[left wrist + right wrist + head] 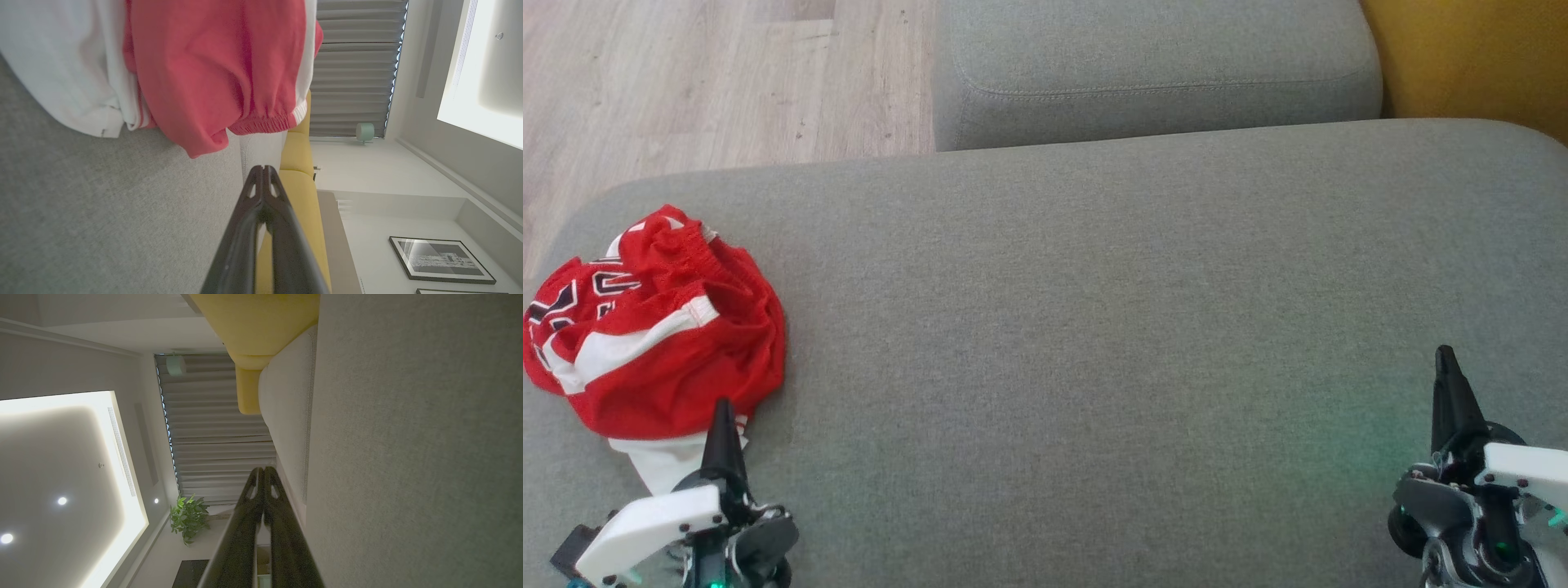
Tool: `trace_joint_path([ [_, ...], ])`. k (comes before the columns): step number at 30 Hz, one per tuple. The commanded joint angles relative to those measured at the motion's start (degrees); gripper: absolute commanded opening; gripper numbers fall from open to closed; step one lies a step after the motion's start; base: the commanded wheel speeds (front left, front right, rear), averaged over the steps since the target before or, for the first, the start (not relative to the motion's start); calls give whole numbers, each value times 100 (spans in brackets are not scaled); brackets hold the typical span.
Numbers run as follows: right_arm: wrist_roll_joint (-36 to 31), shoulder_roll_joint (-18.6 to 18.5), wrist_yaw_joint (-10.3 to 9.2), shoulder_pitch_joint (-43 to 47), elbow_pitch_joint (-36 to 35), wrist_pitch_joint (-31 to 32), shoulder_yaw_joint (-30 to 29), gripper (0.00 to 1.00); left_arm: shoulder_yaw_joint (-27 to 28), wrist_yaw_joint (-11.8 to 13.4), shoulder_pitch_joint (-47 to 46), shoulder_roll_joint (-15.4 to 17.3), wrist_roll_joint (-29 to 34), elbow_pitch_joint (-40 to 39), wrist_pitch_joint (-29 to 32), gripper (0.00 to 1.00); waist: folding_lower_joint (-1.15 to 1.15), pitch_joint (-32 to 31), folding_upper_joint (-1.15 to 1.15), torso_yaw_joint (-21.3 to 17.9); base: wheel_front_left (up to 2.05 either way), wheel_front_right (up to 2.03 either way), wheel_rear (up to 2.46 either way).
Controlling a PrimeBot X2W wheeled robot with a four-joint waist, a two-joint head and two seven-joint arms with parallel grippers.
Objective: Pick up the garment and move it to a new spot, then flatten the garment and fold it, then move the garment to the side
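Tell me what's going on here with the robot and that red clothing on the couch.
Nothing is being held yet. Red and white sports shorts lie crumpled at the left end of the grey sofa seat. The robot's left gripper, shut, points at the heap's near edge without gripping it; the right gripper, also shut, sits over bare cushion far to the right.

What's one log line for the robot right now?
stage: not picked up | red shorts: crumpled on sofa | left claw: shut, near shorts | right claw: shut, empty
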Motion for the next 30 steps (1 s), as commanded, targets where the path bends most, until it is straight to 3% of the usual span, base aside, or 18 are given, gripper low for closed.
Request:
trace_joint_path([
  [1,-16,-30,-4,-311,-211,33,122,0,220,-37,-287,25,51,-163,19,0,0,0,0,0,0,0,0],
  [30,-16,-30,-4,-311,-211,33,122,0,219,-37,-287,25,51,-163,19,0,0,0,0,0,0,0,0],
])
